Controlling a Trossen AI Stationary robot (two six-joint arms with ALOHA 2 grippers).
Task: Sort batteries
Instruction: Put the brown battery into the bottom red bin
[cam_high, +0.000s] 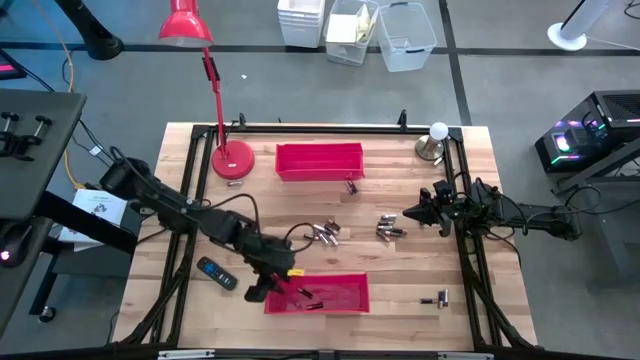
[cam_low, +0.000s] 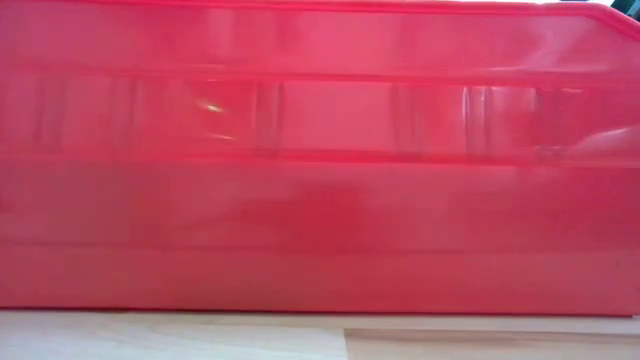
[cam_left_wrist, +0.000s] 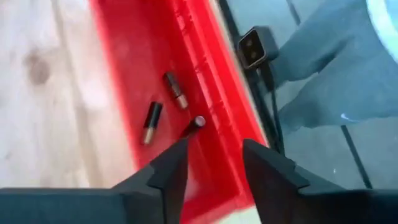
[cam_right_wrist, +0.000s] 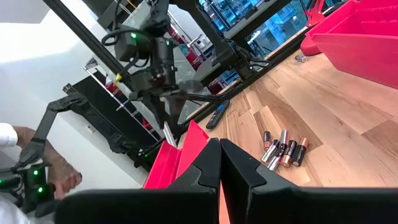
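My left gripper (cam_left_wrist: 214, 155) is open over the left end of the near red tray (cam_high: 340, 285), fingers pointing down into it. Two batteries (cam_left_wrist: 176, 90) lie on the tray floor; a third is just beyond one fingertip, and I cannot tell whether they touch. My right gripper (cam_right_wrist: 219, 149) is shut and hovers at the table's right side (cam_high: 410, 212), next to a cluster of batteries (cam_right_wrist: 283, 151) on the wood. A second cluster (cam_high: 325, 233) lies mid-table. The far red tray (cam_high: 318, 160) stands behind, with two batteries (cam_high: 350, 185) in front of it.
A red desk lamp (cam_high: 230, 158) stands at the far left, and a black handset (cam_high: 216, 272) lies left of the near tray. Two batteries lie near right. The near tray's wall (cam_low: 320, 160) fills the low view. A person's legs (cam_left_wrist: 323, 81) stand beyond the near edge.
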